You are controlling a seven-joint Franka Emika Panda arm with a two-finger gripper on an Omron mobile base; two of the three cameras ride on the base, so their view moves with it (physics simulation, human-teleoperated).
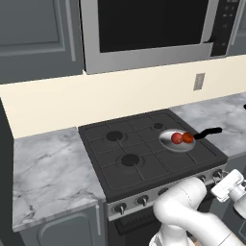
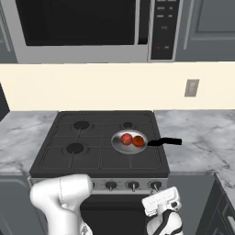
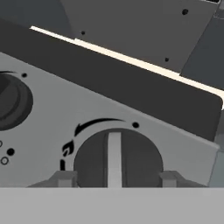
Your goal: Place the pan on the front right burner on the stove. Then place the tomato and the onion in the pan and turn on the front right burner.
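silver and round, the pan point(image 1: 178, 141) sits on the stove point(image 1: 144, 158), on the front right burner, which is hidden under it. its long black handle point(image 1: 207, 132) sticks out to the right, over the edge of the marble counter point(image 1: 226, 125). two round things lie in the pan, touching each other: an orange-red tomato and a pinkish-red onion.

my hand is down low in front of the stove, by the silver front panel point(image 2: 124, 183) where the round knobs are. in my hand view a big dark knob point(image 3: 117, 161) with a pale stripe down its middle is right in front of me. my two fingers point(image 3: 65, 178) stand apart, one on each side of that knob, very close to its edges. i cannot tell if they press on it yet. another dark knob point(image 3: 13, 101) is off to the side on the same panel.

a microwave point(image 2: 92, 27) hangs above the stove.
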